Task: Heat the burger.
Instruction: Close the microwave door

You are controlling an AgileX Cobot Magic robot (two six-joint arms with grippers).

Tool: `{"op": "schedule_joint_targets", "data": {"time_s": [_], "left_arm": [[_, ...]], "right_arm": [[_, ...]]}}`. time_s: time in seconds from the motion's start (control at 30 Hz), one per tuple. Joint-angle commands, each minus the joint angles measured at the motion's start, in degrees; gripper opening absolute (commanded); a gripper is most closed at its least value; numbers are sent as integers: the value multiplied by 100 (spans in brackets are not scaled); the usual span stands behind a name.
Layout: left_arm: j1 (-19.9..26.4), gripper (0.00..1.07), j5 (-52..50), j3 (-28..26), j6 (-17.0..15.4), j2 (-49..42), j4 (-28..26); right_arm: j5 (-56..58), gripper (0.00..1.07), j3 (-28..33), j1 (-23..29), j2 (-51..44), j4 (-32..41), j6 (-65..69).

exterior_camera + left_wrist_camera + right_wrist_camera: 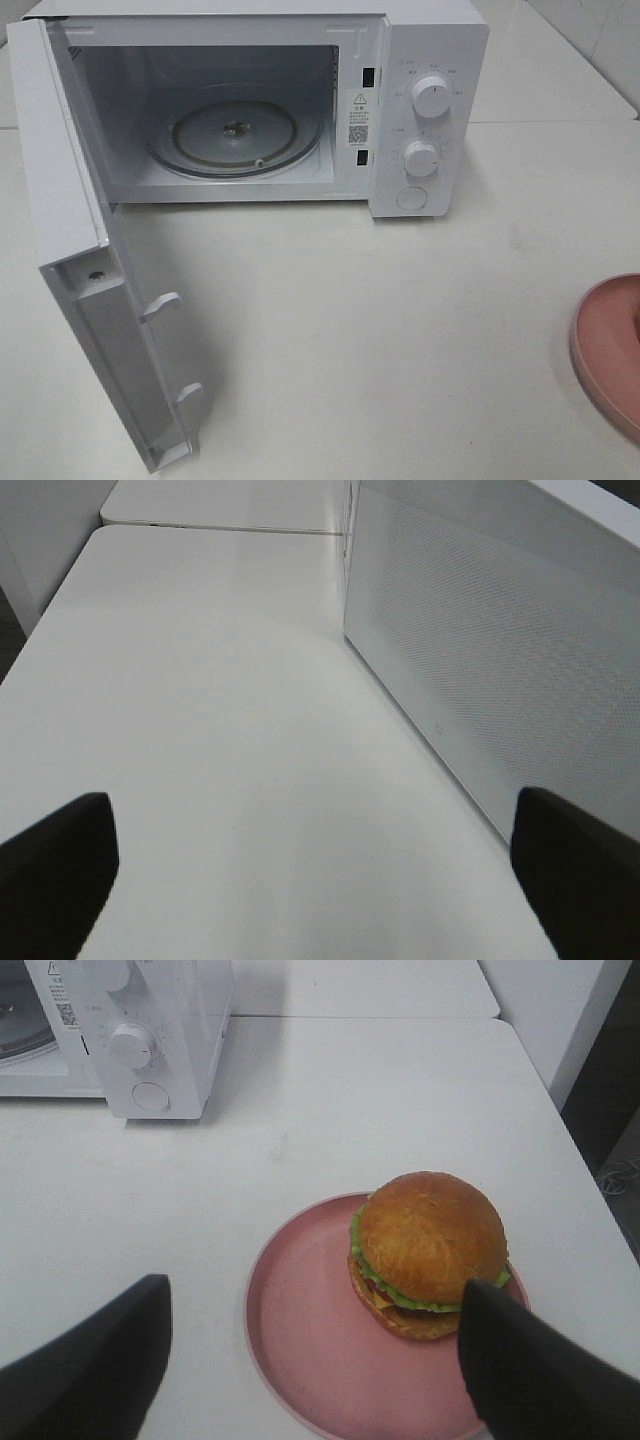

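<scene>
Burger (428, 1252) sits unheated on plate (300, 1320), microwave (430, 60) door (90, 300) open; both my grippers (315, 1360) (315, 880) wide, empty.

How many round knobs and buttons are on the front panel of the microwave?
3. The upper knob is near the top of the panel, the lower knob sits beneath it, and a round button is at the bottom. None seems hidden.
</scene>
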Motion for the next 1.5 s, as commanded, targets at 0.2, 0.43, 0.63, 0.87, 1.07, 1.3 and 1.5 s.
{"op": "schedule_joint_targets", "data": {"time_s": [0.2, 0.43, 0.63, 0.87, 1.07, 1.3, 1.5], "left_arm": [[0, 100, -23, 17, -40, -29, 6], [0, 100, -23, 17, -40, -29, 6], [0, 100, -23, 17, -40, -29, 6], [0, 100, -23, 17, -40, -29, 6], [0, 100, -23, 17, -40, -29, 6], [0, 100, -23, 17, -40, -29, 6], [0, 100, -23, 17, -40, -29, 6]], "right_arm": [[17, 76, 11, -40, -155, 6, -57], [17, 76, 11, -40, -155, 6, -57], [17, 76, 11, -40, -155, 6, -57], [17, 76, 11, -40, -155, 6, -57], [17, 76, 11, -40, -155, 6, -57], [17, 76, 11, -40, -155, 6, -57], [17, 76, 11, -40, -155, 6, -57]]}}
